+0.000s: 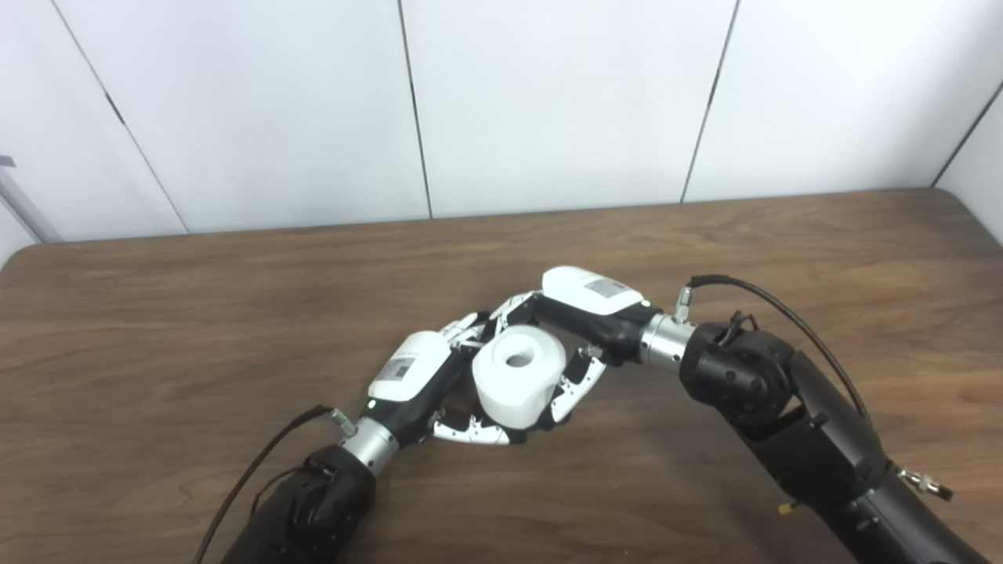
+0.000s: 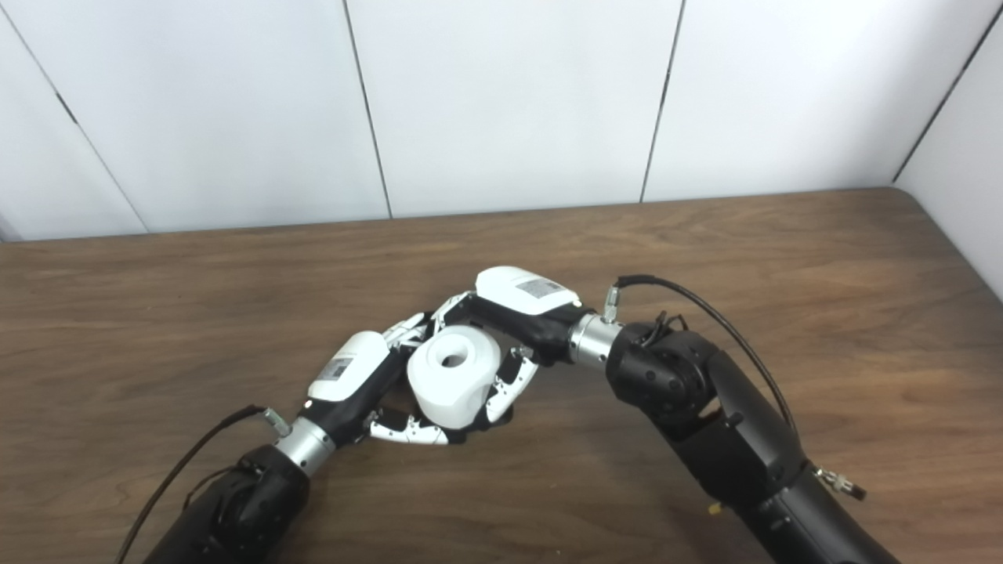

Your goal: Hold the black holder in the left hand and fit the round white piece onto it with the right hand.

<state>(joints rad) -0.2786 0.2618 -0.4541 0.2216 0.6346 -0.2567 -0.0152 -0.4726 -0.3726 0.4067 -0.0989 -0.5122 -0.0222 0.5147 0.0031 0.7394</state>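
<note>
The round white piece [image 1: 517,377] has a hole in its top and stands upright between my two hands at the middle of the table. My left hand [image 1: 419,376] curls in from the lower left, with its fingers [image 1: 470,429] wrapped under and around the base of the piece. The black holder is almost wholly hidden beneath the piece; only a dark sliver [image 1: 542,424] shows at its bottom. My right hand [image 1: 584,309] comes in from the right and is closed on the white piece, fingers [image 1: 578,384] on its right side and behind it.
The brown wooden table [image 1: 235,313] stretches to both sides, with its far edge against a white panelled wall [image 1: 548,102]. Both forearms and their cables lie low over the near part of the table.
</note>
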